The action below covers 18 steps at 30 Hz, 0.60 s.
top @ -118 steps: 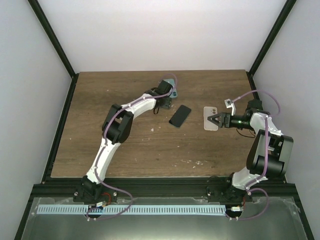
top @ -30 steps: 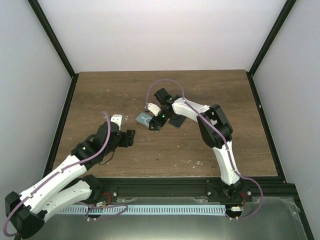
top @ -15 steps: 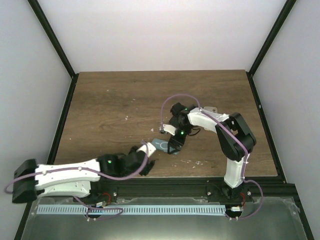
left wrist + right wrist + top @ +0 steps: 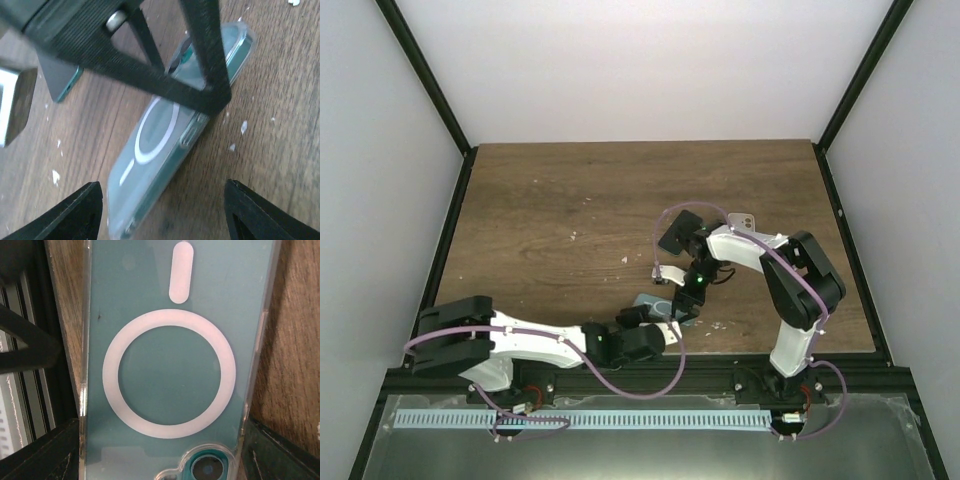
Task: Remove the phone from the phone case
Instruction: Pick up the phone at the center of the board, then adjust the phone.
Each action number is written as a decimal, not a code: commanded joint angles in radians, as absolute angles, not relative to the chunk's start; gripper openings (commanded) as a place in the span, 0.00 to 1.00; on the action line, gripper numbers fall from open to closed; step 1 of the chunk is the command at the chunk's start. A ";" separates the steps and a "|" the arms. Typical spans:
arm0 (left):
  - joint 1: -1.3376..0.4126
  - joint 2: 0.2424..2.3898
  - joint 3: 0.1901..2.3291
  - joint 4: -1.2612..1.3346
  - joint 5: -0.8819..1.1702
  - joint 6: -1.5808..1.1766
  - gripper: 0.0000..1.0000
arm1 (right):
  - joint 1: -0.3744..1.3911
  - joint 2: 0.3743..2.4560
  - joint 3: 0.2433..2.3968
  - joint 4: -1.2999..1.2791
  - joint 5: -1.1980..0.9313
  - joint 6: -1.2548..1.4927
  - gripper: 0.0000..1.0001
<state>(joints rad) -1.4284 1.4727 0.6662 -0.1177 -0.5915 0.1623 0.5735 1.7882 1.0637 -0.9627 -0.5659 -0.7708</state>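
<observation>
A teal phone in a clear case (image 4: 667, 309) with a white ring on its back lies back-up near the table's front edge. In the right wrist view the case (image 4: 167, 355) fills the frame, and my right gripper (image 4: 162, 452) is shut on its two long sides. The right gripper also shows in the top view (image 4: 683, 303). My left gripper (image 4: 165, 210) is open, low over the table, with the case's near end (image 4: 150, 165) between its fingertips (image 4: 80, 210). It lies along the front edge in the top view (image 4: 648, 328).
A black phone (image 4: 678, 231) lies face-up behind the right arm, and a white case or phone (image 4: 746, 221) lies further right. The black front rail (image 4: 35, 405) runs just beside the cased phone. White crumbs (image 4: 243, 127) dot the wood.
The right gripper has moved the cased phone from mid-table toward the front edge. The left arm has swung right along the front edge until its open fingers reach the case.
</observation>
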 commanded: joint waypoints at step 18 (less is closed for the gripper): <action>-1.403 1.752 0.777 0.104 -0.619 0.593 0.04 | 0.534 1.746 1.061 -1.026 -0.632 -0.824 0.68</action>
<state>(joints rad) -1.4109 1.7378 0.7650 0.0975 -0.6456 0.6178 0.5327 1.7779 1.0504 -0.9836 -0.6163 -0.8219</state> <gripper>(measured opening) 0.098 0.816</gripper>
